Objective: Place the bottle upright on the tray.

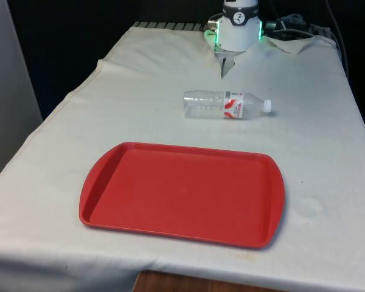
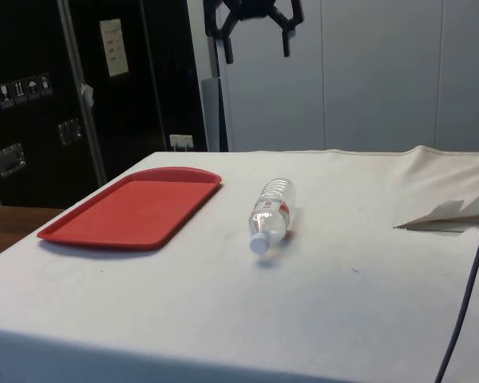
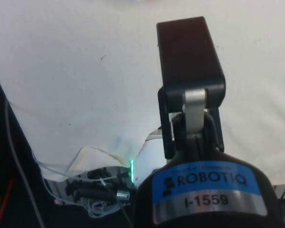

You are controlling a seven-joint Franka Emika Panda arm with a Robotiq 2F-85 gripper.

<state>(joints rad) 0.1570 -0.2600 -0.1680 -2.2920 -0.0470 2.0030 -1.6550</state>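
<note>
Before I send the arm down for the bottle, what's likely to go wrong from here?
1. The clear plastic bottle lies on its side on the white cloth, free to roll if a finger nudges it.
2. It looks empty and light, so it may tip when stood on the red tray.
3. The gripper hangs open high above, leaving a long descent to align.

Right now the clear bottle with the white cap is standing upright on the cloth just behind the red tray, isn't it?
Not quite. The bottle is lying on its side, not standing. The front view shows it stretched out flat on the cloth with its white cap toward the front view's right. The rest holds: it is clear, and it rests on the cloth just behind the red tray, apart from it.
</note>
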